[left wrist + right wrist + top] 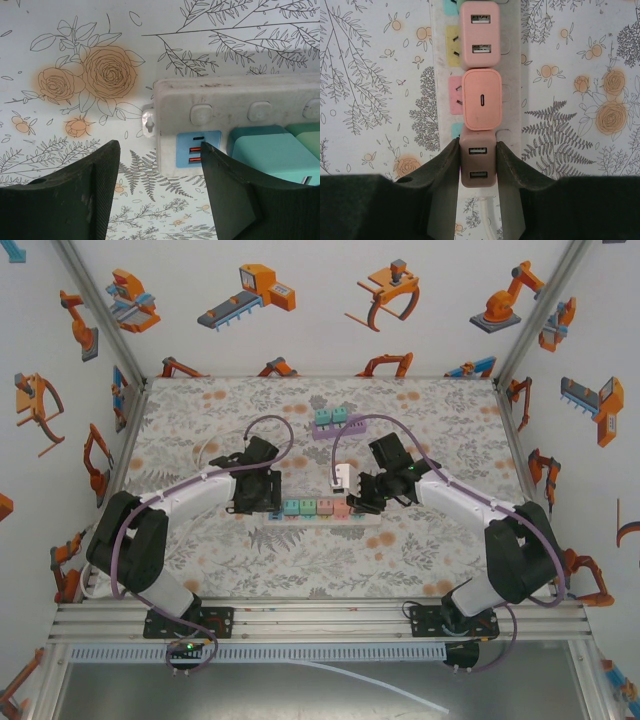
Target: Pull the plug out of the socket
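Note:
A white socket strip (pixel 300 521) lies across the table's middle with a row of plugs in it. My right gripper (pixel 362 496) is at its right end. In the right wrist view that gripper (pixel 477 145) is shut on a brownish-pink plug (pixel 478 165) with two USB ports, one finger on each side; the plug sits on the strip (pixel 512 75). My left gripper (pixel 159 150) stands open over the strip's left end (pixel 230 95). Its right finger (pixel 235 195) lies over the blue USB panel (pixel 187 145), and its left finger (pixel 95 190) is over bare table.
Two more pink plugs (pixel 480 99) (pixel 479 35) sit further along the strip, and teal ones (pixel 270 152) near its left end. A purple strip (pixel 335 426) with teal plugs lies at the back. Walls enclose the table.

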Controlling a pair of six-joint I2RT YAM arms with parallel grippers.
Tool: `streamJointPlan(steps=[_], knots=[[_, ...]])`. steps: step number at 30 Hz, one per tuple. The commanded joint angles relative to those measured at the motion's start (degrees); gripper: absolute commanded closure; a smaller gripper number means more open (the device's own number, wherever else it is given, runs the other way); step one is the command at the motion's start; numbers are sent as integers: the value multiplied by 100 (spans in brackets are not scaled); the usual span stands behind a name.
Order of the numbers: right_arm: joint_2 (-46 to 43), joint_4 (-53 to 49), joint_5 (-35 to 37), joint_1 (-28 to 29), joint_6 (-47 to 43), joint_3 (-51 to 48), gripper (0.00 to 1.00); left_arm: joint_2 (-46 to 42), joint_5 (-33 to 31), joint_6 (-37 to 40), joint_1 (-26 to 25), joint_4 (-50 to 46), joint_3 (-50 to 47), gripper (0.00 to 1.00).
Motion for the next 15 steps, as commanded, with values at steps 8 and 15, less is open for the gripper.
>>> streamJointPlan(steps=[8, 15], knots=[[-173, 193, -394, 64, 138, 274, 97, 534, -289, -61, -183, -258, -325, 38], [-183, 150, -383, 64, 122, 226, 97, 537, -346, -98, -231, -251, -299, 37]])
